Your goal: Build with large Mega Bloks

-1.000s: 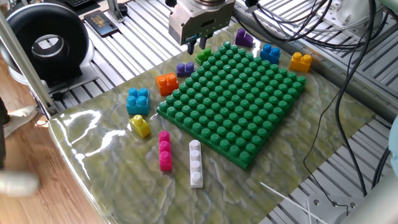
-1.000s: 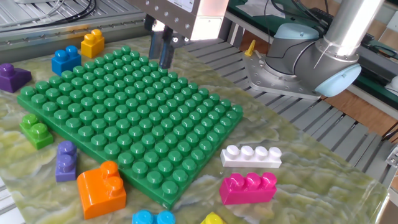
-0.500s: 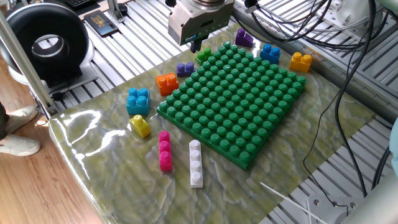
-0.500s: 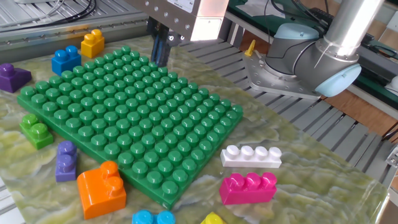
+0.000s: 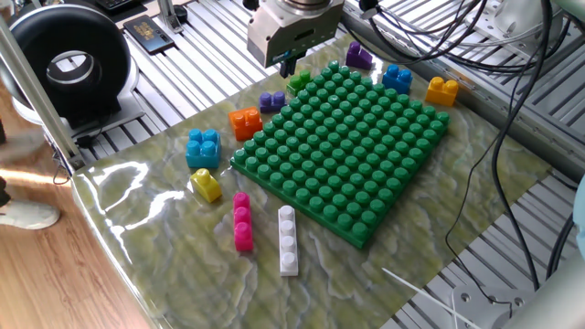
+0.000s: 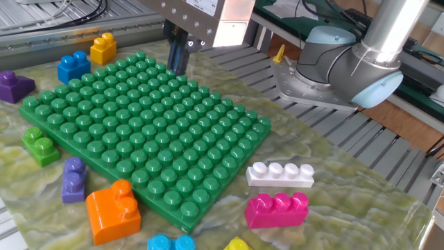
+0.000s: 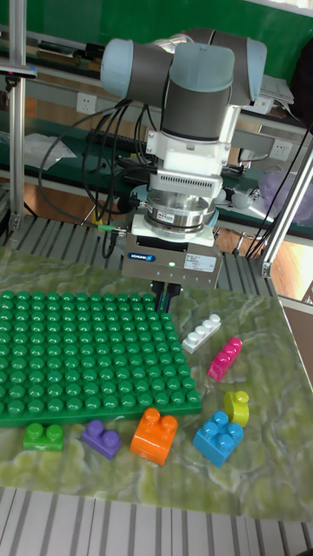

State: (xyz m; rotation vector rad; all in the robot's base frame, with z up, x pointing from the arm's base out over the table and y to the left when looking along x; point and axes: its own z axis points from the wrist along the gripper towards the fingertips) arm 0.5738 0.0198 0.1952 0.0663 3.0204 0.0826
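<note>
While the end effector (image 6: 177,57) hovers over the baseplate's (image 6: 149,132) far edge, fingers together and holding nothing, I see every brick lying loose on the surface (image 6: 333,201); the white brick looks nearest to the fingers.

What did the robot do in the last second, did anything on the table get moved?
Only the gripper moved: it closed its fingers above the edge of the green baseplate early in that second, then stopped. Its fingers hang close together with nothing between them; nothing was taken hold of or let go. The orange brick, white brick, pink brick and the rest lie where they were.
</note>
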